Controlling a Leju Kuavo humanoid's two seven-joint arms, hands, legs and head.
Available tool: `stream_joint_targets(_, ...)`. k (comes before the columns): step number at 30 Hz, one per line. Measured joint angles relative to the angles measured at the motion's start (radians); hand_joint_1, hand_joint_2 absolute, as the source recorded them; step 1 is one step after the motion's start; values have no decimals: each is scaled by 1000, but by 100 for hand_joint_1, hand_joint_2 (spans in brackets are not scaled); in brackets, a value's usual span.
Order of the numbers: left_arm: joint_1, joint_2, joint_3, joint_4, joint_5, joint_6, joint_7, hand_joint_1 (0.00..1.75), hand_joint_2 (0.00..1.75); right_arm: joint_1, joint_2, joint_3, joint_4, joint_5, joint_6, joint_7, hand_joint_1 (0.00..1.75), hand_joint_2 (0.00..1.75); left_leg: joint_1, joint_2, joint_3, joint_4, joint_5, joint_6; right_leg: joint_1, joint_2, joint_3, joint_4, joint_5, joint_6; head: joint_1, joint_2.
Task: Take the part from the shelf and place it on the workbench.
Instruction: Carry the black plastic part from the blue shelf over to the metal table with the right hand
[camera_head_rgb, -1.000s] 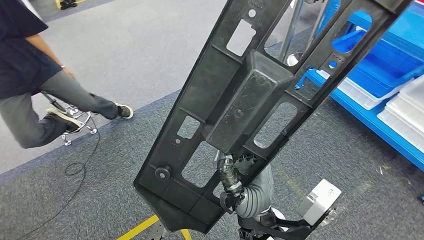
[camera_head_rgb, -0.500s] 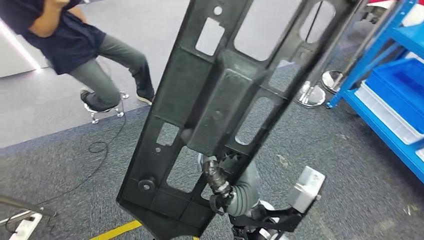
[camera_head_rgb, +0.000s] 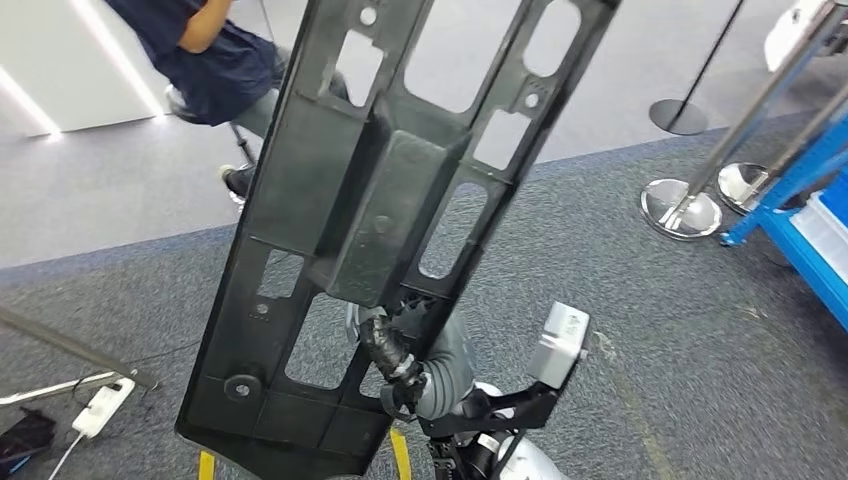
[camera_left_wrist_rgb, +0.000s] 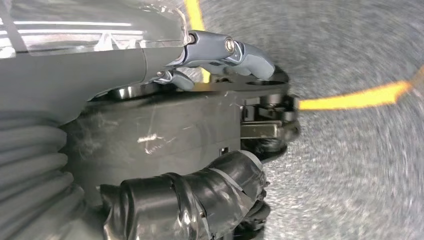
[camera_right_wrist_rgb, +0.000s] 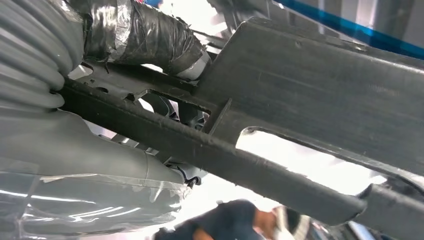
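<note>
The part (camera_head_rgb: 380, 200) is a long black plastic frame with several cut-out windows, held tilted and filling the middle of the head view. My right hand (camera_head_rgb: 395, 360) grips its lower section, the tape-wrapped thumb on the near face. In the right wrist view that hand (camera_right_wrist_rgb: 100, 160) wraps a rail of the part (camera_right_wrist_rgb: 320, 95), with the taped thumb on top. In the left wrist view my left hand (camera_left_wrist_rgb: 165, 55) hangs empty, above the carpet.
A person (camera_head_rgb: 215, 50) sits on a stool at the upper left. Chrome stanchion bases (camera_head_rgb: 680, 210) and the blue shelf (camera_head_rgb: 800, 170) stand on the right. A white power strip (camera_head_rgb: 100, 405) and a metal bar (camera_head_rgb: 70, 345) lie at the left. Yellow floor tape (camera_head_rgb: 400, 450) runs under the part.
The whole view has swung left as the camera turned: the blue shelf slid to the right edge and the person shifted up. The part stays in my right hand.
</note>
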Motion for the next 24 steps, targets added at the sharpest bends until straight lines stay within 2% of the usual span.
stream_joint_targets(1,-1,-2,7,0,9,16,15,0,175,0,6,0,13,-11,6,-6,166,175,0,2,12,-25,25,1,0,-13,5,0,-4,1,0,0)
stream_joint_targets(2,-2,-3,14,0,17,29,30,0,175,1,11,0,22,-20,9,-11,166,175,0,8,42,-84,61,5,1,-24,12,0,-9,2,0,0)
stream_joint_targets(4,-1,-3,25,0,28,43,54,0,175,1,20,0,35,-30,4,-20,166,175,-8,39,111,-215,114,17,6,-41,25,-1,-19,8,0,0)
stream_joint_targets(6,-2,-4,38,0,32,49,66,0,175,5,25,0,45,-36,-19,-28,166,175,-18,55,138,-267,121,29,11,-57,32,-4,-26,17,1,0)
stream_joint_targets(8,-2,-6,50,0,21,49,66,0,175,11,25,0,53,-42,-49,-33,166,175,-16,35,139,-272,122,39,14,-72,38,-8,-32,28,2,0)
stream_joint_targets(9,-1,-7,53,0,10,47,64,0,175,13,24,0,55,-44,-59,-33,166,175,-13,25,143,-277,123,44,14,-62,38,-3,-39,33,2,0)
stream_joint_targets(10,1,-8,54,0,-4,44,60,0,175,14,23,0,56,-45,-67,-34,166,175,-9,17,147,-282,123,50,13,-41,30,19,-54,36,3,0)
stream_joint_targets(11,1,-9,54,0,-16,39,57,0,175,15,22,0,56,-45,-73,-34,166,175,-6,10,151,-285,123,55,10,-13,7,65,-77,39,5,0)
stream_joint_targets(12,2,-9,54,0,-26,34,55,0,175,17,20,0,56,-45,-78,-34,166,175,-6,2,153,-285,122,60,9,14,-28,131,-105,40,7,0)
stream_joint_targets(13,2,-9,54,0,-33,30,53,0,175,20,17,0,57,-45,-82,-34,166,175,-6,-8,154,-285,121,63,9,28,-70,203,-129,40,8,0)
stream_joint_targets(14,2,-9,54,0,-36,27,53,0,175,23,14,0,59,-45,-86,-34,166,175,-7,-20,155,-284,119,65,10,35,-106,258,-138,41,8,0)
stream_joint_targets(15,2,-8,54,0,-38,26,52,0,175,26,11,0,60,-45,-88,-33,166,175,-8,-34,156,-282,117,66,10,37,-127,278,-127,40,8,0)
stream_joint_targets(16,2,-8,54,0,-39,25,52,0,175,28,8,0,61,-45,-89,-33,166,175,-8,-49,158,-280,114,65,10,40,-130,260,-96,39,8,0)
stream_joint_targets(17,2,-8,54,0,-39,24,52,0,175,29,6,0,61,-45,-89,-33,166,175,-8,-63,160,-276,111,64,9,46,-114,206,-52,36,8,0)
stream_joint_targets(18,2,-8,54,0,-39,24,52,0,175,29,5,0,61,-45,-89,-33,166,175,-7,-76,161,-272,106,62,9,63,-93,140,-12,32,9,0)
stream_joint_targets(19,1,-7,54,0,-39,23,52,0,175,29,4,0,62,-45,-89,-33,166,175,-8,-88,160,-266,102,59,7,84,-70,80,15,30,9,0)
stream_joint_targets(20,1,-7,54,0,-39,23,52,0,175,29,3,0,63,-45,-89,-33,166,175,-7,-99,156,-261,99,54,6,101,-54,40,28,28,9,0)
stream_joint_targets(21,2,-6,54,0,-39,23,52,0,175,29,2,0,63,-44,-90,-33,166,175,-5,-108,152,-260,98,49,6,113,-47,22,28,27,9,0)
stream_joint_targets(23,7,-4,55,0,-39,23,52,0,175,28,2,0,64,-44,-90,-33,166,175,-1,-123,148,-261,97,37,6,100,-39,13,27,21,9,0)
stream_joint_targets(24,9,-2,55,0,-39,24,52,0,175,28,2,0,64,-44,-90,-33,166,175,-2,-114,145,-256,93,31,4,90,-34,8,28,16,8,0)
